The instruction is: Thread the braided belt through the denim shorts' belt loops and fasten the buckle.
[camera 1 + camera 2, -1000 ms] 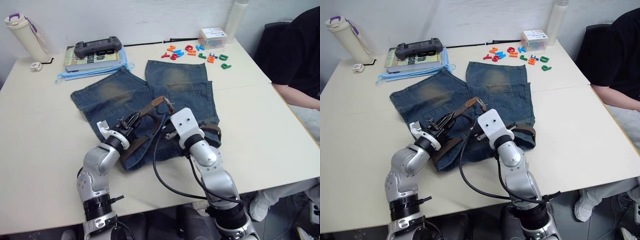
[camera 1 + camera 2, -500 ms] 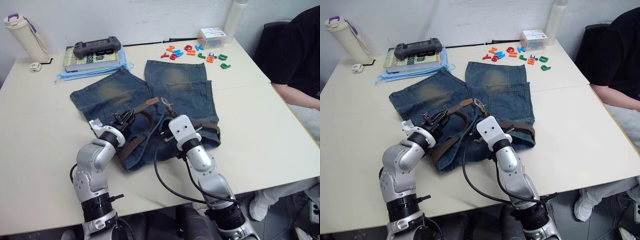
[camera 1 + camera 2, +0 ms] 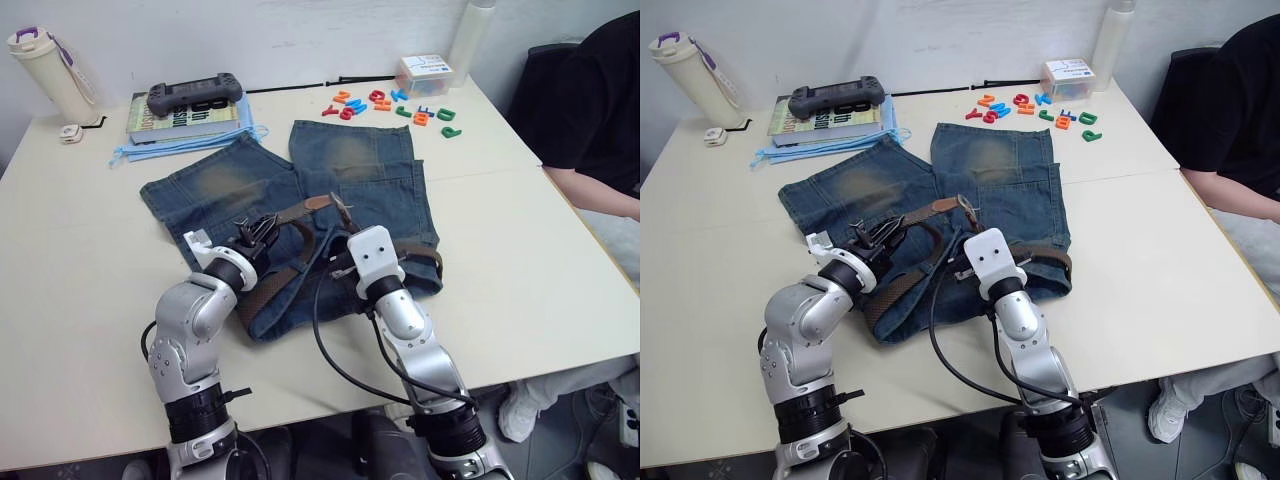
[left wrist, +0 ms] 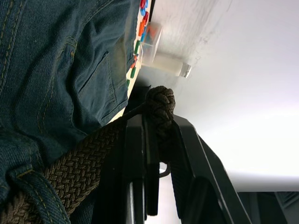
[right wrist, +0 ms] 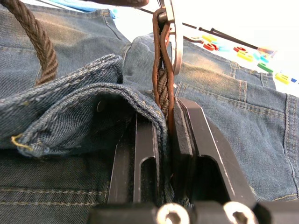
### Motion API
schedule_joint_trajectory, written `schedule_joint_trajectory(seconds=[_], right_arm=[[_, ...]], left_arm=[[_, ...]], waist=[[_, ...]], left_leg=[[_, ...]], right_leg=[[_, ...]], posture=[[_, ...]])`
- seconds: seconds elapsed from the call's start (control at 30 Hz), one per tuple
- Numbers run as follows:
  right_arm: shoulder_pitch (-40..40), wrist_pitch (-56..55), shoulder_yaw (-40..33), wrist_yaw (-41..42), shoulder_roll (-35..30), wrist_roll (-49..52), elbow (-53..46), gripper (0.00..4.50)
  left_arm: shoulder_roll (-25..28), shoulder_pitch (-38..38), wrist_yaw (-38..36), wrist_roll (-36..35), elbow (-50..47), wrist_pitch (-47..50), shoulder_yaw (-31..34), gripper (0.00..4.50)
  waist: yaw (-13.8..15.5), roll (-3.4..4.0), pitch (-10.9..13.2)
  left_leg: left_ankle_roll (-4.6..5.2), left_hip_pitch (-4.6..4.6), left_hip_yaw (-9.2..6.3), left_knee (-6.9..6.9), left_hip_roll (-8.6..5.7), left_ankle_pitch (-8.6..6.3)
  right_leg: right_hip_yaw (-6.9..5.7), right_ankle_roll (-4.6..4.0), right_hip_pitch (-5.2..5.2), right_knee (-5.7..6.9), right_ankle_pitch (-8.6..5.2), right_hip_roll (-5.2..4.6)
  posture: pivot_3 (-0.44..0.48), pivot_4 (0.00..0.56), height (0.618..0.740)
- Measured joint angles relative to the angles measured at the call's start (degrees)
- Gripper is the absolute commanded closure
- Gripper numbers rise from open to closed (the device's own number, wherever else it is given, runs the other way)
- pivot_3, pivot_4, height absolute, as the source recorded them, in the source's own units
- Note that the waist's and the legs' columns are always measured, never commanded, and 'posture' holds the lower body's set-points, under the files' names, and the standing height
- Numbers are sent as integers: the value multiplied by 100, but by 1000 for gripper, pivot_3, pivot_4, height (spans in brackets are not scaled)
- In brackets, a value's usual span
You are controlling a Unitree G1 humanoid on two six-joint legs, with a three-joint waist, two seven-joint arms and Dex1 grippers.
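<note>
The denim shorts (image 3: pixel 350 170) lie flat in the middle of the table, waistband toward me. The braided belt (image 3: pixel 272 288) runs along the waistband and arches up over it. My left gripper (image 3: pixel 262 231) is shut on the brown woven strap (image 4: pixel 160 103), holding it just above the denim. A narrow denim strip, seemingly one of the belt loops (image 4: pixel 29 193), crosses over the strap near that gripper. My right gripper (image 5: pixel 166 109) is shut on the belt's end just below the metal buckle (image 5: pixel 169 25), with a fold of waistband pressed beside it. The buckle (image 3: pixel 340 207) stands up between the two arms.
At the back left stand a book with a game controller (image 3: pixel 195 95) on it and a pale tumbler (image 3: pixel 45 70). Coloured letter magnets (image 3: pixel 400 105), a clear box (image 3: pixel 425 72) and a white bottle (image 3: pixel 472 30) sit at the back right. A person in black (image 3: pixel 590 110) sits at the right.
Both grippers drifted slightly left and then back right with the belt still in them. The raised belt arch and buckle moved with them; neither grip changed.
</note>
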Motion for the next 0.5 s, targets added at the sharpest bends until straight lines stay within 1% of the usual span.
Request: schedule_joint_trajectory(seconds=[0.3,0.5], right_arm=[[-3,-44,36,14,-42,13,0,4491],[-9,-61,209,50,-171,-97,0,4491]], left_arm=[[0,9,-203,0,49,231,40,4002],[0,3,-240,0,137,334,20,4002]], waist=[[-5,0,0],[-5,0,0]], left_leg=[[0,0,0,-1,0,0],[0,0,0,0,0,0]], right_leg=[[0,0,0,0,0,1],[0,0,0,0,0,1]], posture=[[0,150,738],[0,150,738]])
